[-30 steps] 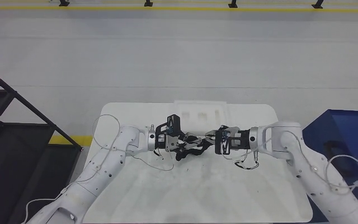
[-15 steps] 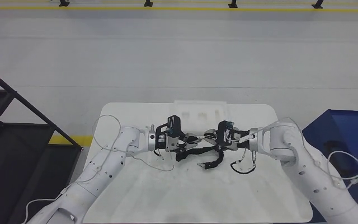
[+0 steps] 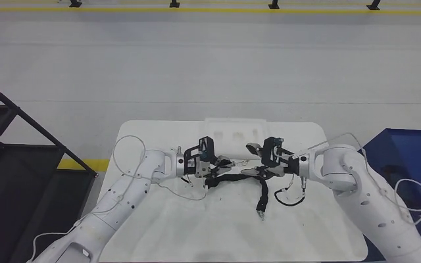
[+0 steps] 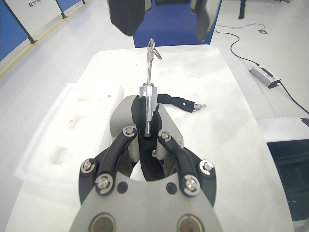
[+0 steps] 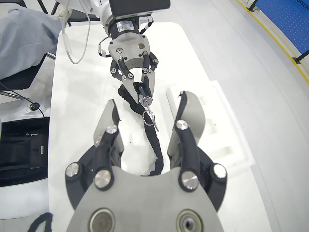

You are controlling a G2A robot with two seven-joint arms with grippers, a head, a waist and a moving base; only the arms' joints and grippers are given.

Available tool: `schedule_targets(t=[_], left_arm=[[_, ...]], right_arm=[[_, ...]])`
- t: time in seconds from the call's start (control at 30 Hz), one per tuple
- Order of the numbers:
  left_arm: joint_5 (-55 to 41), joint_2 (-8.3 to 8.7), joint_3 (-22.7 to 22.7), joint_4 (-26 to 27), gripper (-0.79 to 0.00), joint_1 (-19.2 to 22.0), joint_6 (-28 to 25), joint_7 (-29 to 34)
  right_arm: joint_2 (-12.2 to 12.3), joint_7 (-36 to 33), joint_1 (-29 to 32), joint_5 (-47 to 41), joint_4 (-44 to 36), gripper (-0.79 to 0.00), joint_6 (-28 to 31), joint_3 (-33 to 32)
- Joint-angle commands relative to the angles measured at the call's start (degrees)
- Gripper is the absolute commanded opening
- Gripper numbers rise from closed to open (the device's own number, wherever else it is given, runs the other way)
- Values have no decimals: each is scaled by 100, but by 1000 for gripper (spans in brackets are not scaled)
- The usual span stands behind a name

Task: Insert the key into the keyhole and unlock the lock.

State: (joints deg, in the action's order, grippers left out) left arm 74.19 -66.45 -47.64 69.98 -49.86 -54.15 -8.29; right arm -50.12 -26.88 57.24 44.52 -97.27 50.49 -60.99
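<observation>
The lock's chrome cylinder (image 4: pixel 149 102) is clamped level between the fingers of my left gripper (image 4: pixel 147 107), which is shut on it. The key (image 4: pixel 150 56) sits in the keyhole, its ring hanging from the head. My right gripper (image 5: pixel 148 105) is open, with its fingers (image 5: pixel 186 112) on either side of the key (image 5: pixel 149 118) and not touching it. The black sleeved cable (image 3: pixel 263 191) trails from the lock over the table, and its free metal pin end (image 4: pixel 199 106) lies loose on the tabletop.
A white foam tray (image 3: pixel 235 128) with recesses lies at the table's far edge, just behind both grippers. A blue bin (image 3: pixel 401 158) stands off the table's right side and a black rack (image 3: pixel 26 177) off its left. The white table (image 3: pixel 164 223) is bare toward the front.
The cable's free end has come away from the lock and swung out toward the front of the table. The right gripper has let go of the key and stands open.
</observation>
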Motion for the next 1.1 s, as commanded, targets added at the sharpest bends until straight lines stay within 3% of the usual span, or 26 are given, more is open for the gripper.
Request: schedule_targets(t=[0.0, 0.43, 0.47, 0.5, 0.53, 0.57, 0.83, 1.07], left_arm=[[60, -15, 43, -70, -785, 21, 26, 53], [223, -231, 678, -842, -785, 230, -385, 830], [204, -260, 750, -909, -739, 257, -385, 905], [160, -298, 839, -988, -563, 299, -385, 983], [131, -316, 879, -1023, -471, 324, -385, 1008], [96, -341, 939, -1086, -15, 357, -385, 1054], [-336, -464, 1171, -1477, 0, 655, -385, 1097], [-813, -380, 1163, -1465, 0, 1019, -385, 806]], right_arm=[[19, -4, 57, -29, -19, 0, 2, -79], [105, 26, 402, -344, -83, 0, -116, -508], [108, 13, 415, -355, -86, 0, -121, -521], [112, -4, 429, -366, -94, 0, -123, -535], [113, -8, 435, -375, -95, 0, -123, -540], [115, -22, 440, -377, -92, 0, -123, -546], [93, -28, 356, -448, 155, 0, -76, -483], [19, -74, -105, -737, 836, 0, 295, -245]])
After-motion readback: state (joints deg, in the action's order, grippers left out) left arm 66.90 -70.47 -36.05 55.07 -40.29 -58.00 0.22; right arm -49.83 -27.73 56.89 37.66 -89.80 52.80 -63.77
